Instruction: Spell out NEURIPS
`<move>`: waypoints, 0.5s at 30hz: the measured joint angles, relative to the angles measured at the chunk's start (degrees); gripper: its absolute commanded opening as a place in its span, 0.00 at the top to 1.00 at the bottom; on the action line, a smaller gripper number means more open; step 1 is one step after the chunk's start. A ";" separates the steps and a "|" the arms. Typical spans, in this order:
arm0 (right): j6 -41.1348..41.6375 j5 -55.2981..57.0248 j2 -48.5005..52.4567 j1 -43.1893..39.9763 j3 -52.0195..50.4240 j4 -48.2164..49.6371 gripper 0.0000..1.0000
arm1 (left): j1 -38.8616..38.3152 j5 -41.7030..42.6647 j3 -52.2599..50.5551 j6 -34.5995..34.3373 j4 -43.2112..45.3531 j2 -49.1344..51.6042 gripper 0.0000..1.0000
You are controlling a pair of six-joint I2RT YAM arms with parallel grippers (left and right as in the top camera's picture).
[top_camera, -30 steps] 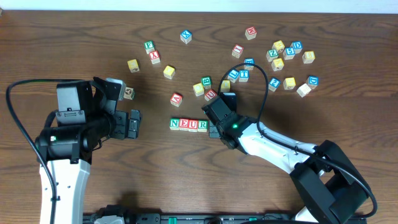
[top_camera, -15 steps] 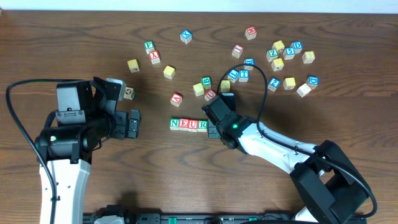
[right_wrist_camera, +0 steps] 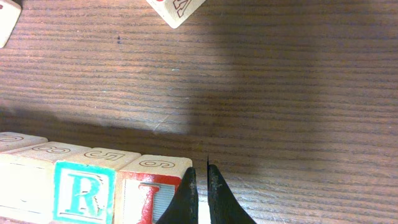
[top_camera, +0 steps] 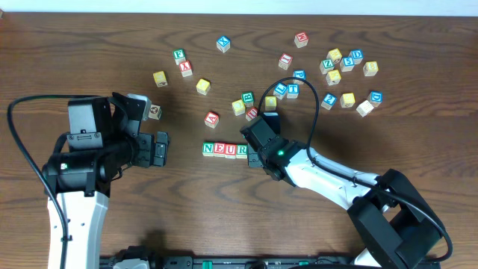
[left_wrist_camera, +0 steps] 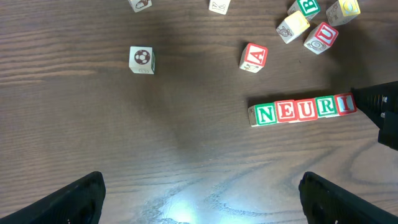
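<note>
Dark wood-grain tabletop (top_camera: 75, 45); pale strip (top_camera: 299, 4) along its 12 o'clock edge; soft glare (left_wrist_camera: 180, 208) at 6 o'clock.

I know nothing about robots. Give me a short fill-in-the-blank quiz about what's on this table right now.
The row of cubes currently spells ___.
The right gripper, at the row's end, is ___.
The left gripper is wide ___.
The loose cube nearest the row shows the letter ___.
Missing words: NEURI; shut; open; A.

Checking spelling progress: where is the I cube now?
In the left wrist view, the I cube sits right of the R cube, touching it, with the right tool alongside.
</note>
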 measured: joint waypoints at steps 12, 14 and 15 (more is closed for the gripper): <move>1.84 1.53 0.00 0.00 0.04 -2.80 0.99 | 0.00 -0.02 0.00 0.00 0.00 0.00 0.02; 3.63 2.86 0.00 0.00 0.04 -4.57 0.99 | 0.00 -0.02 0.00 0.00 0.00 0.00 0.02; 4.22 3.32 0.00 0.00 0.04 -4.87 0.99 | 0.00 -0.02 0.00 0.00 0.00 0.00 0.02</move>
